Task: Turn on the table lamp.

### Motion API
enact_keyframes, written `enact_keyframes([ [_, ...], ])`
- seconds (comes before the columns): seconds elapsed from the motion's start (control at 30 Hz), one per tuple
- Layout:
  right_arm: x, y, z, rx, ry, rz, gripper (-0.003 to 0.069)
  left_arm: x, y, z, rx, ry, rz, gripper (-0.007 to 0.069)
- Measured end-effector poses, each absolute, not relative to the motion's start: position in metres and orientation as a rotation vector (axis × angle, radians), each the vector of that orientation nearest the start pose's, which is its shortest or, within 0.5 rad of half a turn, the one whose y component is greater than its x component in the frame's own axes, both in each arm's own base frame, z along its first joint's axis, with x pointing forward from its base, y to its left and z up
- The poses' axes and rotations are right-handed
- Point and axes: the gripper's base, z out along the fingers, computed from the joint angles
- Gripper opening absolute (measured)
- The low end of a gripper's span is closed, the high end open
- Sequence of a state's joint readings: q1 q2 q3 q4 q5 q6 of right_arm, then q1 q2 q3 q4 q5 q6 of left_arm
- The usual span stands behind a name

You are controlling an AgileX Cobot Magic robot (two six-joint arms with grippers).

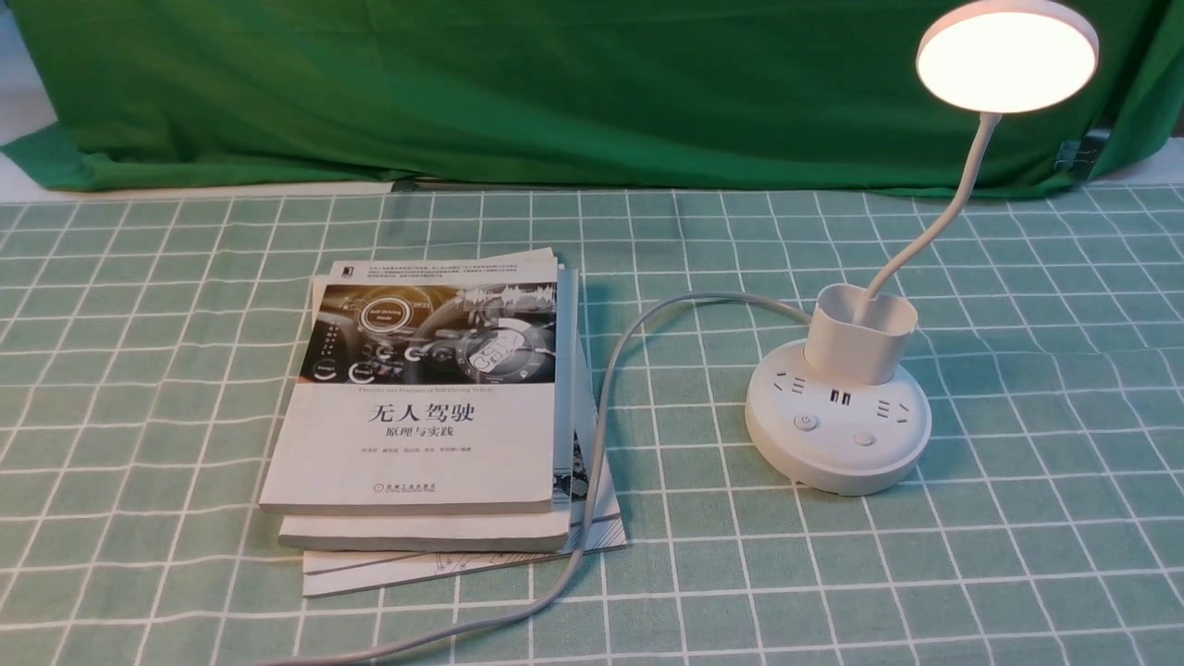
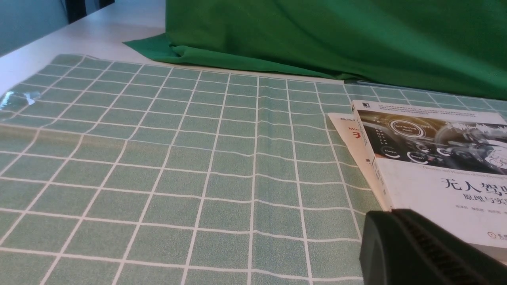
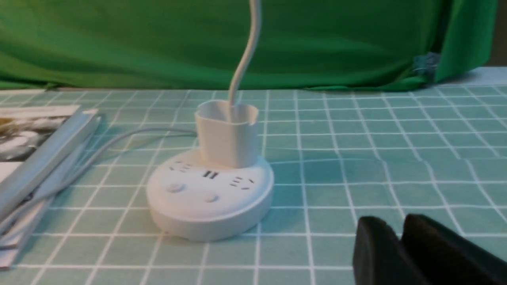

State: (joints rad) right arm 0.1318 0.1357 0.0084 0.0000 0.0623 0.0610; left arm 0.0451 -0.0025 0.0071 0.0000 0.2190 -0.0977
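Observation:
The white table lamp stands right of centre, and its flat disc head [image 1: 1006, 57] glows warm white. A thin neck [image 1: 934, 227] rises from the cup-shaped holder [image 1: 858, 333] on the round base [image 1: 837, 462]. Two buttons [image 1: 806, 422] [image 1: 864, 438] sit on the front of the base, and the grey cord [image 1: 606, 407] curves away to the left. Neither arm shows in the front view. My right gripper [image 3: 396, 225] is partly open and empty, low over the cloth, short of the base [image 3: 210, 221] and off to one side. My left gripper [image 2: 390, 213] looks shut at the corner of the books.
A stack of books [image 1: 435, 407] lies left of the lamp, with the cord running along its right edge and off the table's front. A green checked cloth [image 1: 1017, 573] covers the table. A green backdrop [image 1: 555, 83] hangs along the far edge.

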Motion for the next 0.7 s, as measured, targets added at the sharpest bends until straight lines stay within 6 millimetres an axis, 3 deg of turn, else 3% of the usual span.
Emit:
enact_keyframes([
  [0.17,0.0567,0.0041,0.1904,-0.021,1.71,0.098,0.0163,0.0557,0.0025,0.1911,-0.122,1.703,-0.039,0.0021],
  [0.7,0.0562,0.0003,0.1892,0.027,1.72,0.043,0.0201,0.0557,0.0025,0.1911,-0.122,1.703,-0.039,0.0021],
])
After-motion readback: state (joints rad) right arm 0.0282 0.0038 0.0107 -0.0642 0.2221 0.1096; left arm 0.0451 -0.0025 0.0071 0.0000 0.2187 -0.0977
